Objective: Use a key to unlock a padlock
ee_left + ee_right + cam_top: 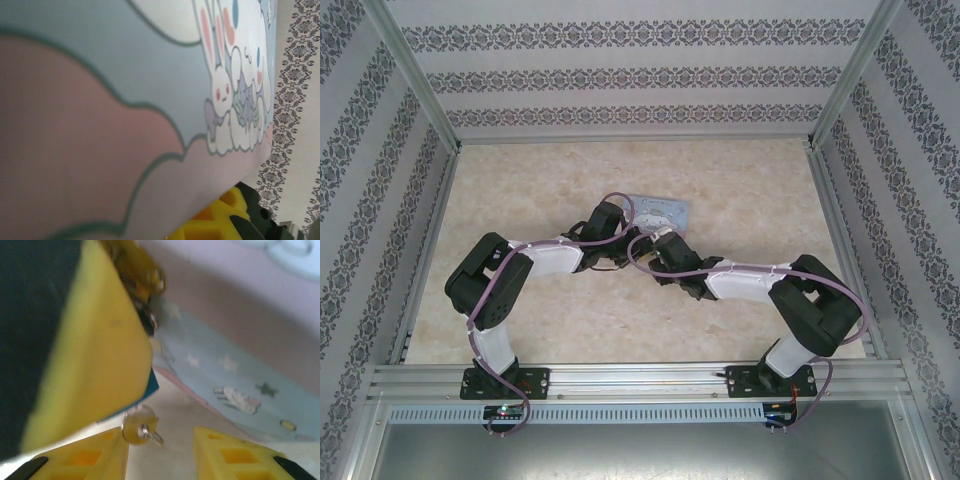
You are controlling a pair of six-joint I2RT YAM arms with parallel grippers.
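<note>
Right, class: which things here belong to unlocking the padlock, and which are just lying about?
Job: padlock, a bluish corner showing; small brassy piece with a metal ring, perhaps the key's, hard to tell; right gripper, open.
Lying about: cartoon tin, not named in the job; table.

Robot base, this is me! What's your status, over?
Right pincer open. Brassy ringed bit by one fingertip, padlock or key, too blurred to tell. Left pincer close up to cartoon tin, grip hidden.
</note>
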